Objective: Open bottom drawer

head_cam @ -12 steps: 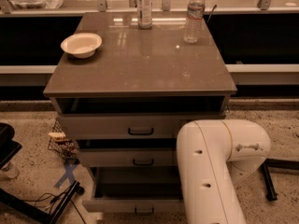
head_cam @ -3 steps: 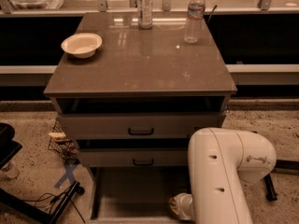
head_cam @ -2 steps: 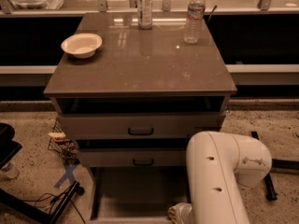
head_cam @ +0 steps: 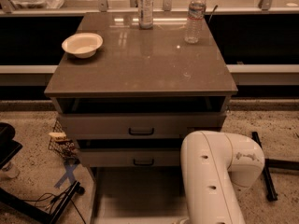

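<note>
The bottom drawer [head_cam: 135, 195] stands pulled far out toward me. Its pale, bare inside shows below the mid-sized drawer front [head_cam: 112, 157]. Its own front and black handle lie below the lower edge of the camera view. My white arm [head_cam: 215, 181] reaches down at the lower right, over the drawer's right side. My gripper is at the end of that arm, below the frame's lower edge and behind the arm, so it does not show. The tallest drawer front [head_cam: 103, 124] sits slightly out under the tabletop.
On the brown cabinet top [head_cam: 140, 64] stand a white bowl [head_cam: 82, 44] and two water bottles [head_cam: 145, 0] [head_cam: 195, 15]. A wire basket [head_cam: 60, 143], a blue tape cross [head_cam: 69, 171] and cables lie on the floor at left. A black stand leg [head_cam: 264, 171] lies at right.
The bottom drawer has slid far out toward me, and its front has left the view. My arm has moved lower, and the gripper tip seen earlier has dropped out of the frame.
</note>
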Controlling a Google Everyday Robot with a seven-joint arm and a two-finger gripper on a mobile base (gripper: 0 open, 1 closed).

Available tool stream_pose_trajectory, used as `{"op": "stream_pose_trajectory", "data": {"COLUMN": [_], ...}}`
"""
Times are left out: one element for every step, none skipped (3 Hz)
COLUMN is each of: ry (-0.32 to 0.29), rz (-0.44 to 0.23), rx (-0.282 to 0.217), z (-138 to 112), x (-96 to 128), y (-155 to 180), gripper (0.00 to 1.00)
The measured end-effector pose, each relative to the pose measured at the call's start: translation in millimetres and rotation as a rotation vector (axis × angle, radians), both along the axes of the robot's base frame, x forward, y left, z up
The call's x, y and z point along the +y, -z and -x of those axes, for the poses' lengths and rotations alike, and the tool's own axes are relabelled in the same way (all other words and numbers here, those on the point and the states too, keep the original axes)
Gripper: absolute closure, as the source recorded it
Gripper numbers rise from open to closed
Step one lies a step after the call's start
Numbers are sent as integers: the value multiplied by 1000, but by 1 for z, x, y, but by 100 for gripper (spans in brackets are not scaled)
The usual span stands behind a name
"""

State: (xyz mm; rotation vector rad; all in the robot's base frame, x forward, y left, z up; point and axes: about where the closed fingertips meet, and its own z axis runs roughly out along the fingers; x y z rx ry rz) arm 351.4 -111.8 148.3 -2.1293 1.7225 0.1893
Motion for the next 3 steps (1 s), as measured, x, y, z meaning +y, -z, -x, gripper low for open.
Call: {"op": "stream_pose_trajectory", "data": {"ry": [0, 0, -1], "rz": [0, -1, -2], "rx": [0, 1, 3], "z": [-3, -3, -2], "x": [2, 2, 3], "y": [0, 1, 1], "gripper": [100, 82, 58]}}
